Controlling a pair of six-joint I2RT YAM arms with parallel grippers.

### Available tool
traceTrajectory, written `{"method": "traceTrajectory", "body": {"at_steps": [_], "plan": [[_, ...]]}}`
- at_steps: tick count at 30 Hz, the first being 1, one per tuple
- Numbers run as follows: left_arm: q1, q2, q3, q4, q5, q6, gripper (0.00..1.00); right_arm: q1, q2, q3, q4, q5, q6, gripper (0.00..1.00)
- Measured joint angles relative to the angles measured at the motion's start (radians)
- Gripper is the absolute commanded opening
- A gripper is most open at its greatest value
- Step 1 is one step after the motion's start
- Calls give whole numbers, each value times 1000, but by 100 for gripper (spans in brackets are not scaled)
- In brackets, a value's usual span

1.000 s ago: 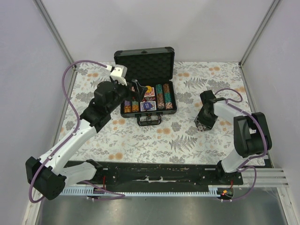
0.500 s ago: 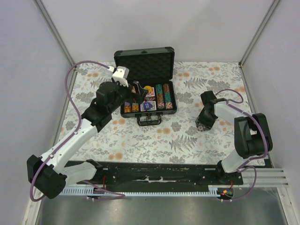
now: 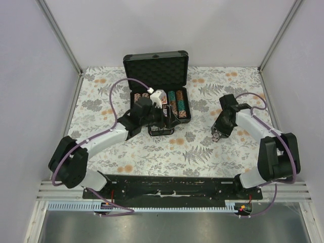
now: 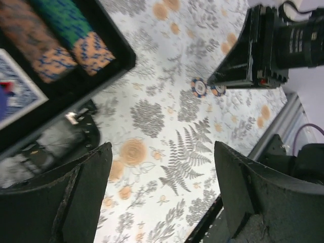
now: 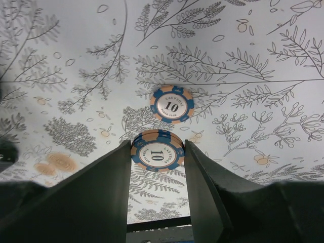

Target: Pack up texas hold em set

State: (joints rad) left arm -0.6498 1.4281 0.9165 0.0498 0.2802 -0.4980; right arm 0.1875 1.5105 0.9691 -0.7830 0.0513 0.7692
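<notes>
**Overhead and wrist views, read from near to far.**

Nearest you is the floral-patterned table (image 3: pixel 167 152). On your right side, well apart from the case, your right gripper (image 3: pixel 218 135) points down at the table. Its fingers (image 5: pixel 96 192) press against both sides of an orange-and-blue chip (image 5: pixel 157 153) marked 10 (it may top a short stack; the wrist view does not settle this). A second chip (image 5: pixel 172 105) of the same pattern lies flat just beyond the first, with a narrow gap between them.

At centre, your left gripper (image 4: pixel 162 152) hovers at the front edge of the briefcase (image 3: pixel 188 115), beside the handle (image 3: pixel 162 132). Its jaws stand wide apart with only the table's print between them, and it holds nothing.

The briefcase sits open in the middle of the table. Its tray holds rows of poker chips (image 3: pixel 175 102) set on edge, orange and green among them. A blue card deck (image 4: pixel 15 93) lies next to them. Your left arm (image 3: pixel 111 136) covers the left part of the tray.

Farthest from you, the lid (image 3: pixel 152 54) stands upright, with its foam lining (image 3: pixel 157 68) facing the arms.
</notes>
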Motion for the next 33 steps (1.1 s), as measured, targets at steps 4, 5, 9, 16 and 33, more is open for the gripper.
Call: {"method": "traceTrajectory", "body": {"at_steps": [4, 5, 9, 16, 33], "plan": [[-76, 67, -31, 122, 32, -80, 87, 0, -46, 14, -16, -28, 2, 35], [-90, 80, -34, 148, 37, -97, 87, 0, -55, 14, -22, -39, 6, 35], [-161, 151, -34, 280, 39, -177, 87, 0, -95, 14, -39, -90, 33, 35], [-227, 273, -32, 462, 39, -317, 77, 0, -198, 14, -48, -173, 105, 35], [-293, 410, 45, 610, 33, -436, 49, -1, -255, -1, -40, -289, 209, 35]]}}
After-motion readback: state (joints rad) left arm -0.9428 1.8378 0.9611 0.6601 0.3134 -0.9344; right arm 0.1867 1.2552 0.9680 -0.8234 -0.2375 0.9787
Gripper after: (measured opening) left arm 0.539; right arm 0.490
